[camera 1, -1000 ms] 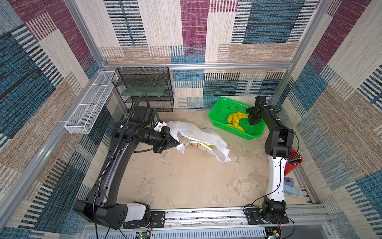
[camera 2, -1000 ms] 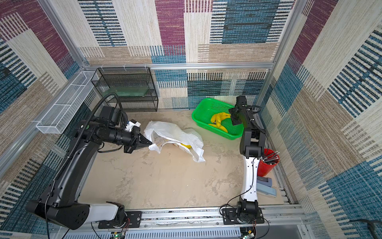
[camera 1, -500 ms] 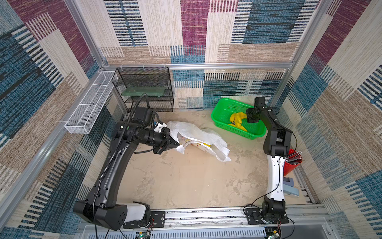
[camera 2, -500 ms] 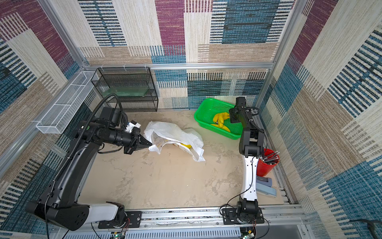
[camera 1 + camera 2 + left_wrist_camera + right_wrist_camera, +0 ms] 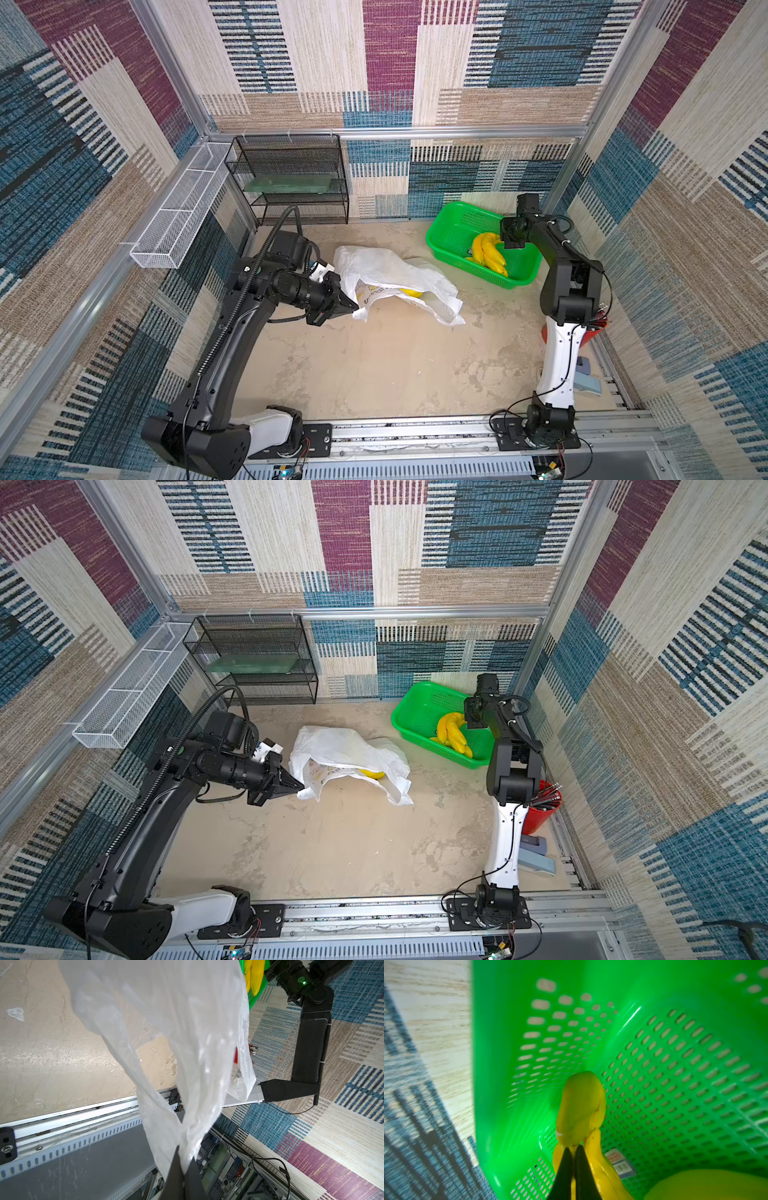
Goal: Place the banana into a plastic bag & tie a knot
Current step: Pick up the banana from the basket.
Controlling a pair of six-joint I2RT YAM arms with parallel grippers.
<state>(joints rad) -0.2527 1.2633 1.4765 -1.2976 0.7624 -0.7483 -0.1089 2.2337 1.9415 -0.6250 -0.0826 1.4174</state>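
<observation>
One crinkly plastic bag (image 5: pixel 386 266), curved smooth bananas (image 5: pixel 488 250)

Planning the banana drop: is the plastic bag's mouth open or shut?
Open: the left gripper pinches the plastic bag by its raised rim, and both top views show a gap underneath.

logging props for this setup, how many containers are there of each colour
green: 1, basket
white: 2, plastic bag, wire tray
black: 1, wire rack
red: 1, cup
total: 5
</observation>
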